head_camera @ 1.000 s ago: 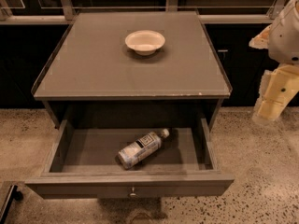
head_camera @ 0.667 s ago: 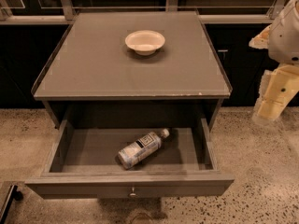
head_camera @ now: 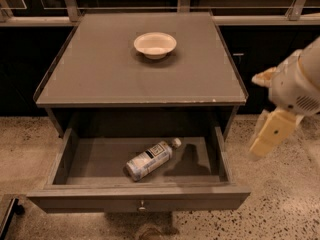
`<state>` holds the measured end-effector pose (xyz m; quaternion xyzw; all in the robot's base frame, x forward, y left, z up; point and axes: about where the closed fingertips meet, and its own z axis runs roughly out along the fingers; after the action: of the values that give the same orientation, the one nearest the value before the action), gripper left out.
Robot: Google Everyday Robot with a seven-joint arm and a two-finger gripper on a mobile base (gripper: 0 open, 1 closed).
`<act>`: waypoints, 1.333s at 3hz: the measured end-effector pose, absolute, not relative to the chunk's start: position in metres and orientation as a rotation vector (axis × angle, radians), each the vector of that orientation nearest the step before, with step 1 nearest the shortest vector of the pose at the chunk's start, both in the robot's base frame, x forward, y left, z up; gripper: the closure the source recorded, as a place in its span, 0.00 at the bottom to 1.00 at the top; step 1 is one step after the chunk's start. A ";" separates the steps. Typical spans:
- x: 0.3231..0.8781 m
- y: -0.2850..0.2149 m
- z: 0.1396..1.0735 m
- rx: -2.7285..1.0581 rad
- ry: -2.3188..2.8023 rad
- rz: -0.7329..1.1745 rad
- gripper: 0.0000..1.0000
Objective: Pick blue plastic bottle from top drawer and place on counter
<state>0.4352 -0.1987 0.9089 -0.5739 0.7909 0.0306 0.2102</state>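
Note:
The blue plastic bottle [head_camera: 150,160] lies on its side in the open top drawer [head_camera: 140,196], white cap pointing back right, roughly at the drawer's middle. The drawer is pulled fully out, with its round knob [head_camera: 142,204] at the front centre. The counter [head_camera: 100,74] above it holds only a white bowl. My gripper [head_camera: 264,143] hangs at the right, outside the cabinet, level with the drawer's right wall and well apart from the bottle. It holds nothing that I can see.
A white bowl [head_camera: 155,44] stands at the back centre of the counter. Speckled floor [head_camera: 280,204] surrounds the cabinet. Dark cabinets and a metal rail [head_camera: 260,20] run along the back. A dark object [head_camera: 7,214] sits at the bottom left corner.
My arm and gripper have moved down and a little left, towards the drawer's right side. The bottle, bowl and drawer have not moved.

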 end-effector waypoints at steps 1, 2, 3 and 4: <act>0.432 -0.179 0.848 -1.460 2.213 0.233 0.00; 0.443 -0.178 0.846 -1.412 2.189 0.200 0.00; 0.440 -0.176 0.824 -1.358 2.212 0.295 0.00; 0.435 -0.144 0.781 -1.307 2.225 0.492 0.00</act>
<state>0.4354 -0.1436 0.7807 -0.4812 0.8191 0.1813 0.2544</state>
